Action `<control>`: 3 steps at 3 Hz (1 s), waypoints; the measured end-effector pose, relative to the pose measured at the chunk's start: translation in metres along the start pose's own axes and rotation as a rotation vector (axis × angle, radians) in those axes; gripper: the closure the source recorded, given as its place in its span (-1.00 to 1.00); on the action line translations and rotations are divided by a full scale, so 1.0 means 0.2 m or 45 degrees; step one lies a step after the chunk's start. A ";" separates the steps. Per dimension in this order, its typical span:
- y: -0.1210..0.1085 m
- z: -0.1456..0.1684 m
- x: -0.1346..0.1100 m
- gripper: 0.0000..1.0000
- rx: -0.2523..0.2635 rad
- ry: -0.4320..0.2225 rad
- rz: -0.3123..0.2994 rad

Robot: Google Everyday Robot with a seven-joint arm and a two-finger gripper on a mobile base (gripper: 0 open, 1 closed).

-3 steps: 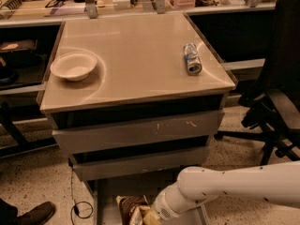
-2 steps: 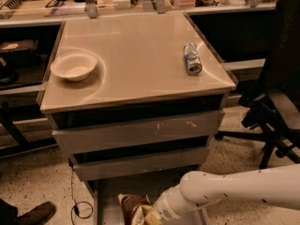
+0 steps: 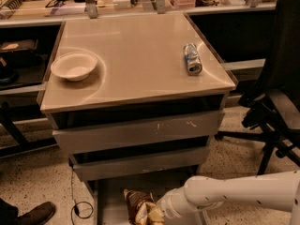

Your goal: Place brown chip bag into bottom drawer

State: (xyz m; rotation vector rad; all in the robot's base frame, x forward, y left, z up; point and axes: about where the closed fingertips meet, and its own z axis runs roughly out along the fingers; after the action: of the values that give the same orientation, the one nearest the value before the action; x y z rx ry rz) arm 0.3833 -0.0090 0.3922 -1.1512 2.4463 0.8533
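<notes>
1. A workroom with a speckled floor. A grey drawer cabinet (image 3: 140, 130) with a smooth beige top (image 3: 136, 46) stands in the middle, and a cluttered bench runs behind it.
2. The gripper (image 3: 158, 214) is at the foot of the cabinet, low over the open bottom drawer (image 3: 110, 203). It sits right against the lower right edge of the brown chip bag (image 3: 137, 203). It is closed on the bag.
3. The brown chip bag is inside the bottom drawer, near the middle of the cabinet's width. It is crumpled and tilted, with the dark brown part uppermost.
4. The white arm (image 3: 234, 193) reaches in from the cabinet's right side, low to the floor.
5. The bottom drawer is a shallow grey tray sticking out below the cabinet's two grey-fronted drawers.
6. On the cabinet's top, a white bowl (image 3: 74, 66) sits near the left edge. A silver-blue can (image 3: 191, 58) lies on its side near the right edge.
7. A black office chair (image 3: 276, 107) stands to the cabinet's right. A dark shoe (image 3: 35, 214) and a thin black cable (image 3: 73, 198) are on the floor to the left of the cabinet's foot.
</notes>
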 end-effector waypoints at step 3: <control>-0.17 0.29 0.04 1.00 0.001 -0.070 0.030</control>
State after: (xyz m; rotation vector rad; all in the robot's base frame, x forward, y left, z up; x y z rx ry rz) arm 0.4061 0.0070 0.3301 -1.0866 2.4199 0.8795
